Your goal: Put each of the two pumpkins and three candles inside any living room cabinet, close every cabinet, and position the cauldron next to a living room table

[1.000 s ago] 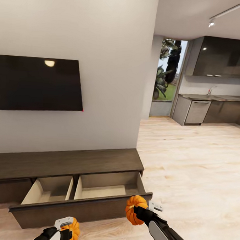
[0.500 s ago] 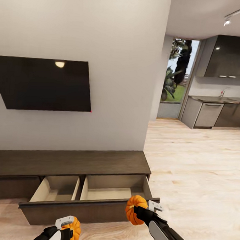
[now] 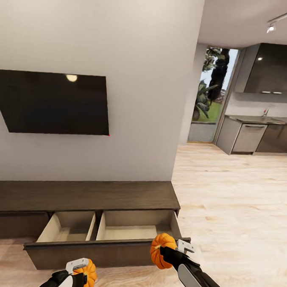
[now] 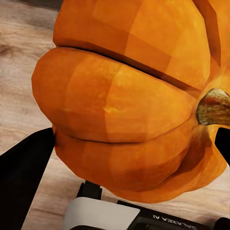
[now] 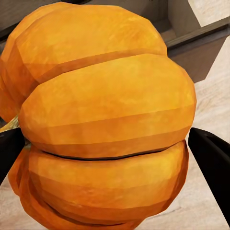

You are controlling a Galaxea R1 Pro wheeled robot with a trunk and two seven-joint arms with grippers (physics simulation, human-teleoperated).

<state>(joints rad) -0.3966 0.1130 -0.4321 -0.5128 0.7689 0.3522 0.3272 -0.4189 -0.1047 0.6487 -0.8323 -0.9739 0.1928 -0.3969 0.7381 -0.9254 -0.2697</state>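
Nearest the robot, the left pincer is clenched on a pumpkin short of the open drawer, over the floor; its dark stem shows in the left wrist view. The right pincer grips the other pumpkin at the drawer's front board, near its right end. The drawer is pulled out of the cabinet and shows two pale compartments. Behind the cabinet hangs a TV; far beyond it, the kitchen. Likely risks: the left pumpkin, released from here, would drop to the floor in front of the drawer; the right one, carried low, could catch the front board and slip.
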